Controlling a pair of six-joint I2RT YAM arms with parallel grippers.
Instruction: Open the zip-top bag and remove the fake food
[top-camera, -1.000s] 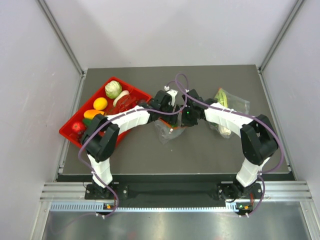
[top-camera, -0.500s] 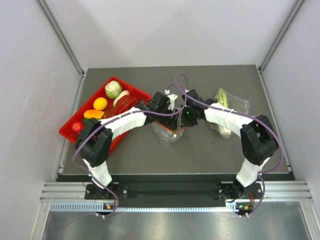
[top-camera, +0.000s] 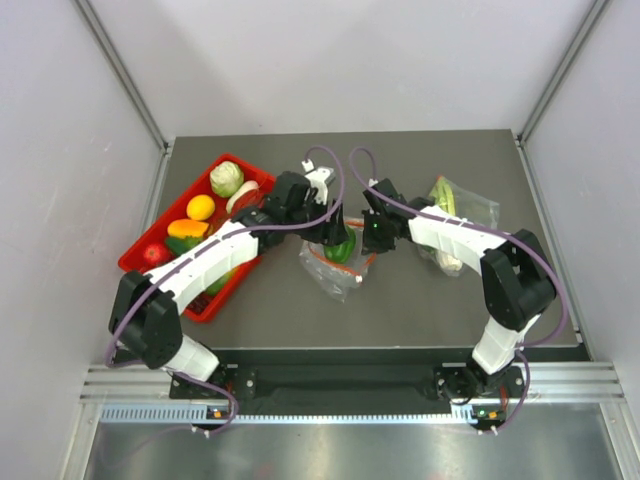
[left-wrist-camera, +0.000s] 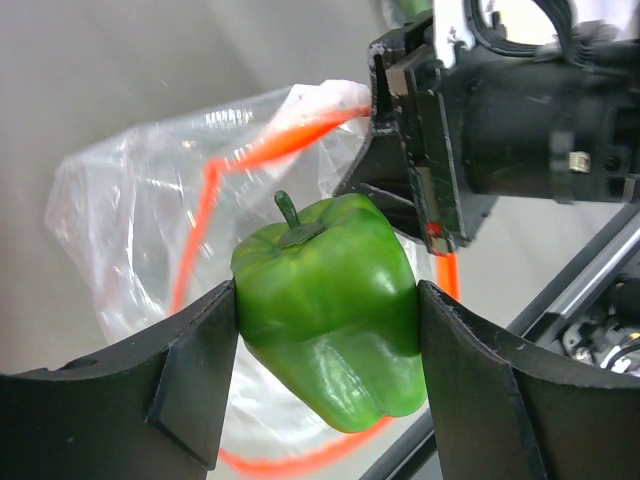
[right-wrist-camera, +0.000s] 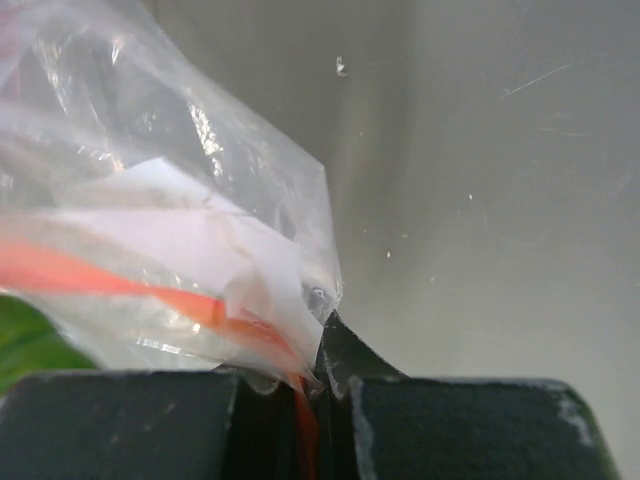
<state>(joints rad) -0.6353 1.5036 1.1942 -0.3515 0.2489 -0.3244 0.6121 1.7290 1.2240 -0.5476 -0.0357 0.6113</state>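
Red tray (top-camera: 240, 163) of toy produce lies along the left edge. Left gripper (left-wrist-camera: 325, 290) is clamped on a green toy pepper (left-wrist-camera: 335, 330), just above the zip-top bag (left-wrist-camera: 130, 230) at mid-table. Right gripper (right-wrist-camera: 318, 385) is pinched tight on the bag's red-orange zip strip (right-wrist-camera: 120, 280). A second clear bag (top-camera: 462, 210) lies toward the right edge.

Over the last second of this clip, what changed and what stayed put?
The left arm rose, and the left tool now clamps a green pepper, not visible before, just outside the zip-top bag's mouth. The right tool still pinches the bag's orange zip edge. The leek bag and the tray's contents have not moved.
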